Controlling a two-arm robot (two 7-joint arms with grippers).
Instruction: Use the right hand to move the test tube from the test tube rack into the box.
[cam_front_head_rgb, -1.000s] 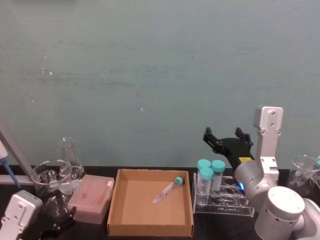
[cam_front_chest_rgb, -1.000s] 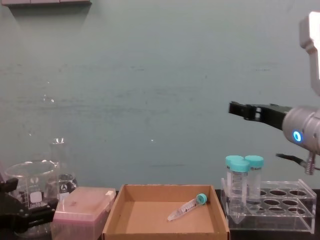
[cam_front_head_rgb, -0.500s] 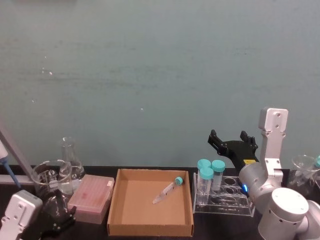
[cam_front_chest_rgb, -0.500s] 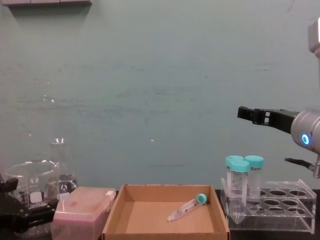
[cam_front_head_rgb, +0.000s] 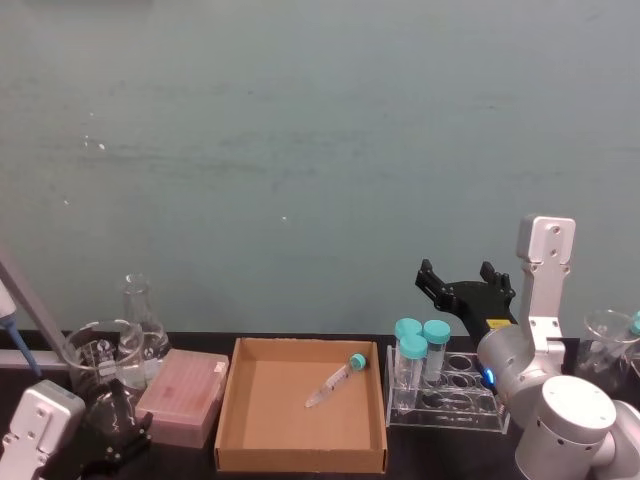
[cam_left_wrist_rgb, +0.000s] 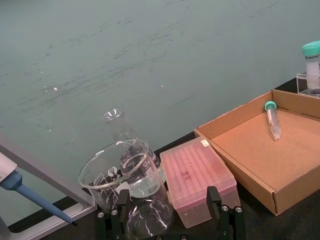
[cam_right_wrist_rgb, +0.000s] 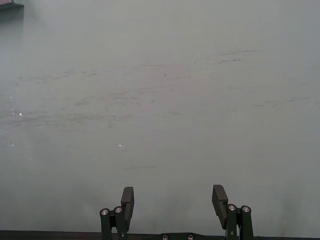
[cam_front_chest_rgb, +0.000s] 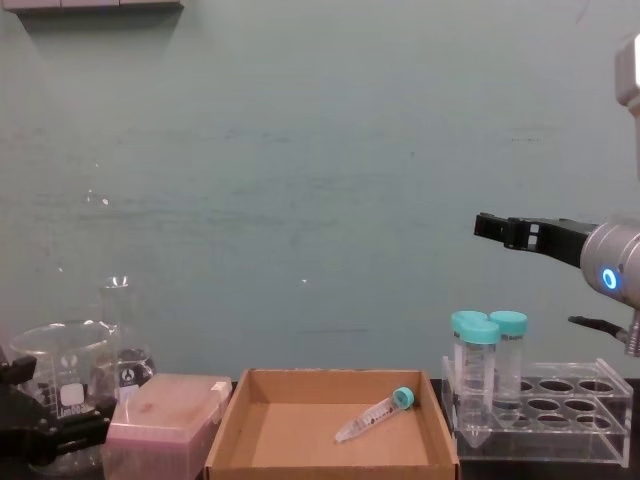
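Observation:
The slim test tube (cam_front_head_rgb: 335, 381) with its small teal cap lies slanted on the floor of the box (cam_front_head_rgb: 226, 420), toward the right wall; it also shows in the chest view (cam_front_chest_rgb: 374, 415) and the left wrist view (cam_left_wrist_rgb: 272, 118). The clear test tube rack (cam_front_head_rgb: 470, 388) stands just right of the box (cam_front_chest_rgb: 224, 438) and holds three wider teal-capped tubes (cam_front_head_rgb: 421, 346). My right gripper (cam_front_head_rgb: 457, 276) hovers open and empty above the rack's back, facing the wall (cam_right_wrist_rgb: 173, 200). The left gripper (cam_front_head_rgb: 115, 440) is parked open at the near left by the glassware.
A pink lidded plastic box (cam_front_head_rgb: 185, 395) sits left of the cardboard box. Behind it are a beaker (cam_front_head_rgb: 98, 352) and a conical flask (cam_front_head_rgb: 138, 312). A pipette on a stand (cam_front_head_rgb: 18, 325) is at far left. More glassware (cam_front_head_rgb: 606, 342) stands at far right.
My right gripper, open throughout, drew back to the right and a little lower over the rack, then nearly stopped. The test tube has stayed lying in the box.

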